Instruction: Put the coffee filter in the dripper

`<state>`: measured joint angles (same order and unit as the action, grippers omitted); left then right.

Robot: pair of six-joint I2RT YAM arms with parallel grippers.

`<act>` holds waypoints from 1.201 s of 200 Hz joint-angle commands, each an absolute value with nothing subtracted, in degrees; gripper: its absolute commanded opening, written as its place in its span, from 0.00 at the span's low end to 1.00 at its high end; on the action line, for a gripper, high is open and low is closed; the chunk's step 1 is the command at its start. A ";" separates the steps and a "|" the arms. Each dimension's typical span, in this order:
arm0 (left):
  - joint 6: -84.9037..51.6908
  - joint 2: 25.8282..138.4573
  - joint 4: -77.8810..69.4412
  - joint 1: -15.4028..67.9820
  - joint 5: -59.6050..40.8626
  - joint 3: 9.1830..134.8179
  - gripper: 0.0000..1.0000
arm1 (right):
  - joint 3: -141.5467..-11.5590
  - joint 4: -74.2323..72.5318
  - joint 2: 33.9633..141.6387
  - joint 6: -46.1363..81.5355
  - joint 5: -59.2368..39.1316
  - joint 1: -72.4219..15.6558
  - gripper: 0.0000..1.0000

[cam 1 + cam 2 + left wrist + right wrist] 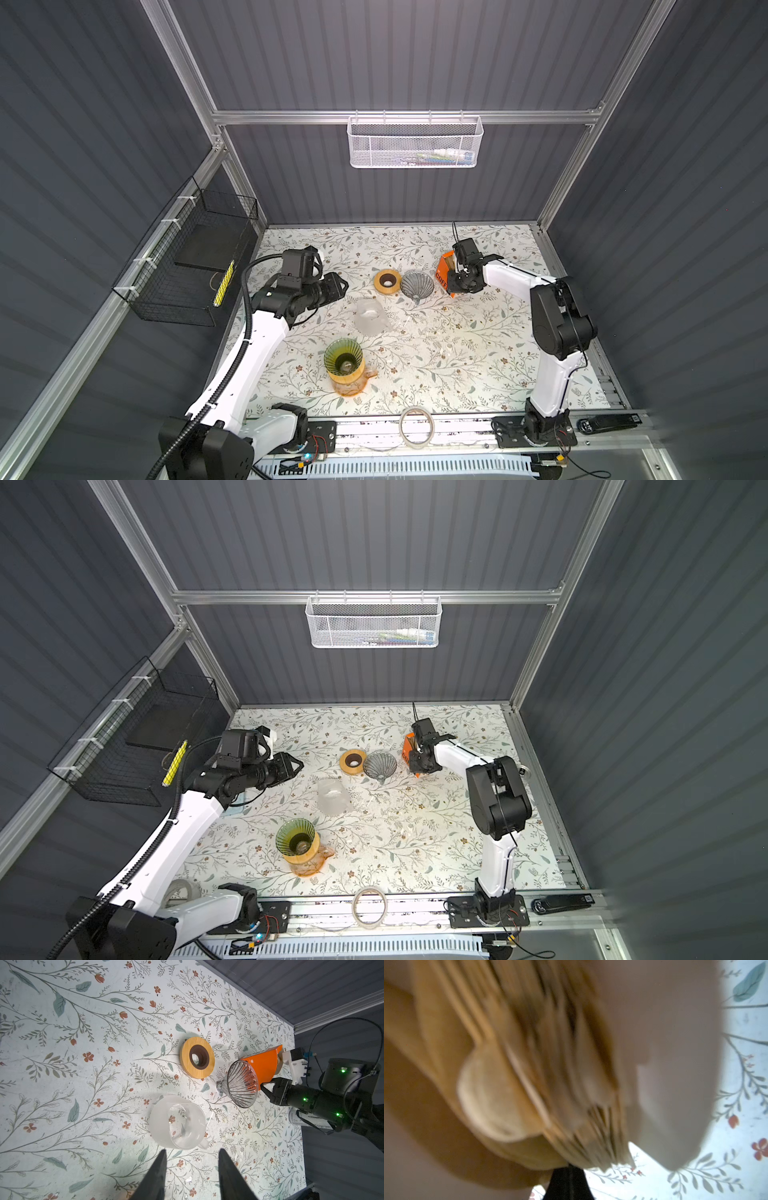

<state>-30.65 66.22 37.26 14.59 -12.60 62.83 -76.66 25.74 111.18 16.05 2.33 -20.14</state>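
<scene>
Brown paper coffee filters [500,1093] stand stacked in an orange box [444,270] at the back right of the table. My right gripper [568,1167] reaches into the box, its fingers pressed together at the edge of a filter, the tips hidden by paper. Left of the box, a ribbed grey glass dripper [417,284] stands on its narrow end. A green glass dripper [343,358] sits upright on a wooden collar over an amber carafe [349,384] at the front. My left gripper [192,1150] hovers open and empty at the left, near a frosted carafe [176,1122].
A wooden ring [387,281] lies flat beside the grey dripper. The frosted carafe [370,316] stands upright mid-table. A roll of tape [417,427] rests on the front rail. A black wire basket [187,266] hangs on the left wall.
</scene>
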 commanded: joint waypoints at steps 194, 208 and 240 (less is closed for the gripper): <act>-30.06 63.11 38.19 14.58 -12.37 61.32 0.42 | -71.83 28.66 104.25 17.80 3.61 -22.03 0.00; -30.15 63.03 38.14 14.59 -12.36 61.34 0.42 | -71.40 28.72 103.93 18.01 3.70 -22.03 0.00; -30.15 62.98 38.16 14.59 -12.39 61.28 0.42 | -70.31 28.68 102.97 18.19 3.76 -22.25 0.00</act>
